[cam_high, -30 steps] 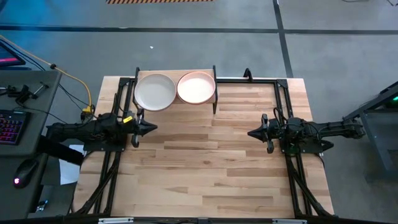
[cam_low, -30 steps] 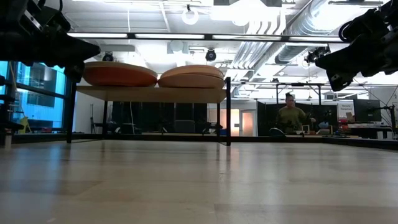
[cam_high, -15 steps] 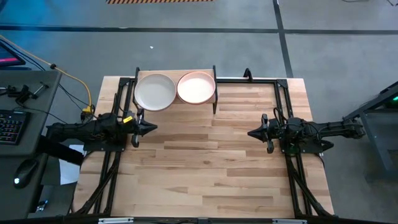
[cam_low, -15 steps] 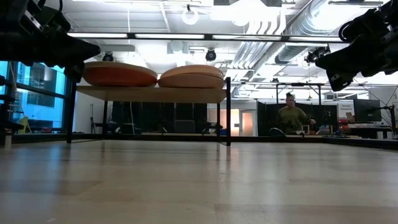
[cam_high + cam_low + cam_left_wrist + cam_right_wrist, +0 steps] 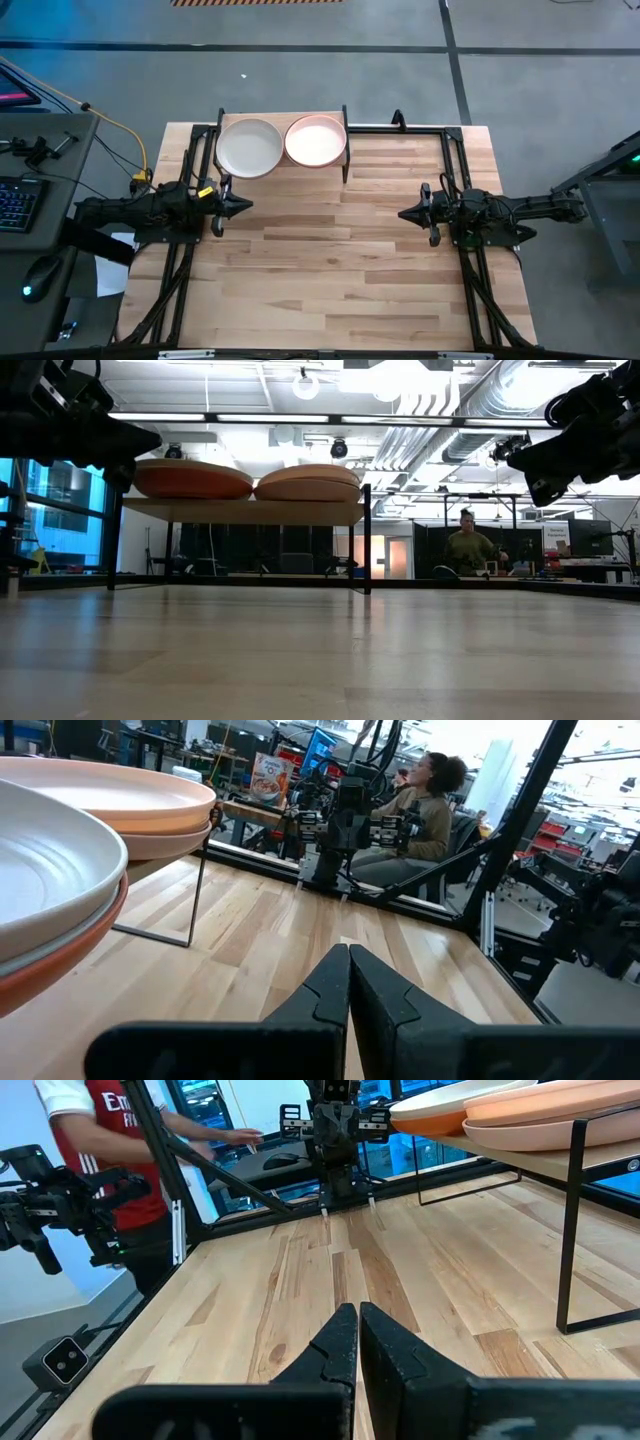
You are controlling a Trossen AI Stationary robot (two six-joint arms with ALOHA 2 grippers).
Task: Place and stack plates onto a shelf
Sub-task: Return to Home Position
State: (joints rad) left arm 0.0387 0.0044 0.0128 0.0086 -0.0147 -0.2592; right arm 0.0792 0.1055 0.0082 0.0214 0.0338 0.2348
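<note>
Two stacks of plates sit on the shelf (image 5: 345, 155) at the table's far edge. The left stack (image 5: 249, 147) has a cream plate on top over a terracotta one (image 5: 192, 481). The right stack (image 5: 316, 140) has a peach plate on top (image 5: 120, 790), with a pink plate under it (image 5: 307, 484). Lower plates in each stack show only at their rims. My left gripper (image 5: 246, 206) hovers shut above the table's left side, near the shelf's left end. My right gripper (image 5: 404, 214) hovers shut above the right side. Both point toward the table's middle.
The shelf stands on thin black legs (image 5: 570, 1230) with open space beneath it. Black frame rails (image 5: 470, 290) run along both table sides. A desk with a keyboard (image 5: 18, 205) is left of the table. People (image 5: 468, 545) are in the room beyond.
</note>
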